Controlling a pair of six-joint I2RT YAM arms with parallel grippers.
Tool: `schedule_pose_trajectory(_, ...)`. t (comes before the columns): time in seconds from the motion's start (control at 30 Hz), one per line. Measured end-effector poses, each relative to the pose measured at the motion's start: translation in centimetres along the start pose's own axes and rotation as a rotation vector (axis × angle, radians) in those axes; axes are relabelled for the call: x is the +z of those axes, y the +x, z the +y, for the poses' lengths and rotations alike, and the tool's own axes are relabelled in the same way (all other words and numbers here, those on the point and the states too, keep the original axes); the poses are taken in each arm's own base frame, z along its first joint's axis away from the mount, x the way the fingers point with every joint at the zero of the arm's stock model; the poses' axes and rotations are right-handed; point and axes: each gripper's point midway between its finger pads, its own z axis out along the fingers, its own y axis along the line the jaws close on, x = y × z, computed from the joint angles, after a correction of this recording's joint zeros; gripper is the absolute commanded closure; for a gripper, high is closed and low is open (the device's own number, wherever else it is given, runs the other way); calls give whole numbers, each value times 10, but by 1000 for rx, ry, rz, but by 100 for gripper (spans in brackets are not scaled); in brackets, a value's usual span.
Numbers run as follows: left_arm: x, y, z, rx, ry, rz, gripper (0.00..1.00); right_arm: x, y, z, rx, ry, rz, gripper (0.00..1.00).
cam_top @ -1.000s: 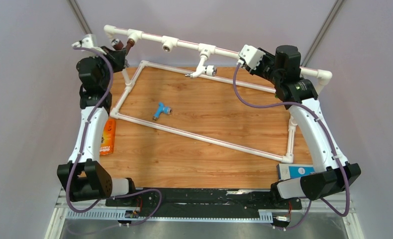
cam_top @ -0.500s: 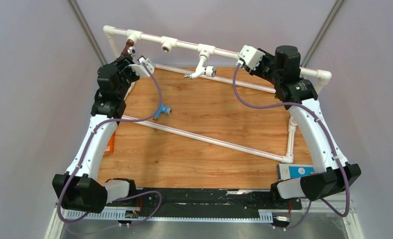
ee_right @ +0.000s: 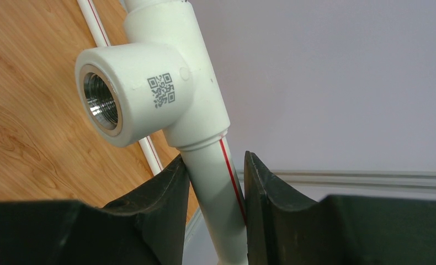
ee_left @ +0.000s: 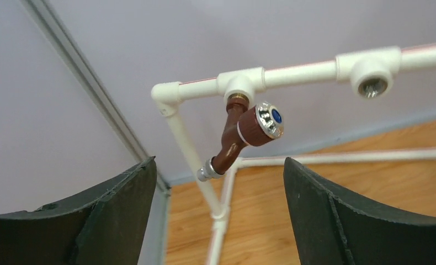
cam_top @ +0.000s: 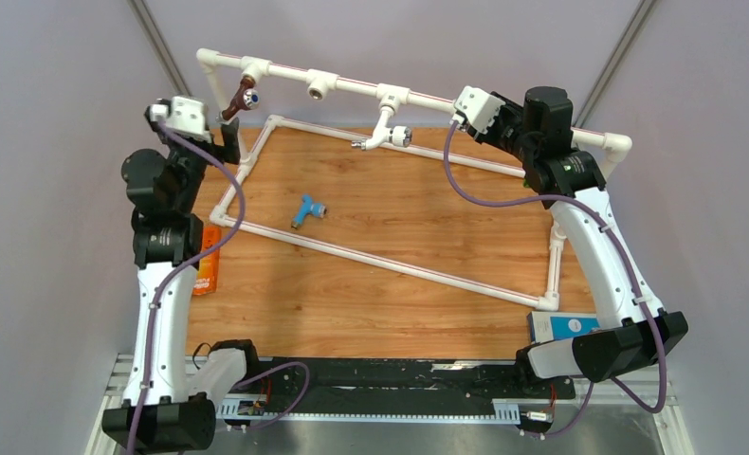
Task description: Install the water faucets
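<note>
The dark brown faucet [cam_top: 241,98] [ee_left: 243,132] hangs screwed into the left tee of the raised white pipe frame [cam_top: 352,85], spout down. My left gripper [cam_top: 228,142] [ee_left: 218,165] is open just short of it and holds nothing. A white faucet [cam_top: 387,131] sits in the third tee. The light blue faucet [cam_top: 306,210] lies loose on the wooden table. The tee between them [cam_top: 319,88] [ee_left: 372,77] is empty. My right gripper [cam_top: 460,110] [ee_right: 216,160] is shut on the top pipe [ee_right: 213,182] just below another empty tee socket [ee_right: 133,94].
The frame's lower rectangle of thin pipe [cam_top: 390,261] lies across the table. An orange packet [cam_top: 208,261] sits at the left table edge. A blue and white box [cam_top: 565,325] lies by the right arm's base. Grey walls close in on both sides.
My left gripper has opened and drawn back from the brown faucet to the left. The faucet stays in its tee. The right arm has not moved.
</note>
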Motion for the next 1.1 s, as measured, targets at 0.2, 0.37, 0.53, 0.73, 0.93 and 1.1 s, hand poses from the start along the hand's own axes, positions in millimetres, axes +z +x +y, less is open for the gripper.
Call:
schedule_pose_trajectory(0.2, -18, -11, 6, -603, -147, -71, 6, 0, 0, 0, 0, 0, 0, 100)
schedule_pose_trajectory(0.37, -10, 1, 0, -1096, -225, -67, 7, 0, 0, 0, 0, 0, -1, 100)
schedule_pose_trajectory(0.53, 12, 20, -8, -1495, -261, -35, 7, 0, 0, 0, 0, 0, -1, 100)
schedule_pose_trajectory(0.73, 35, 52, -17, -1791, -314, 18, 8, 0, 0, 0, 0, 0, 0, 100)
schedule_pose_trajectory(0.93, 57, 64, -12, -1917, -330, -19, 12, 0, 0, 0, 0, 1, 1, 100)
schedule_pose_trajectory(1.1, 76, 74, -8, -1974, -319, -54, 27, 0, 0, 0, -1, 1, 1, 100)
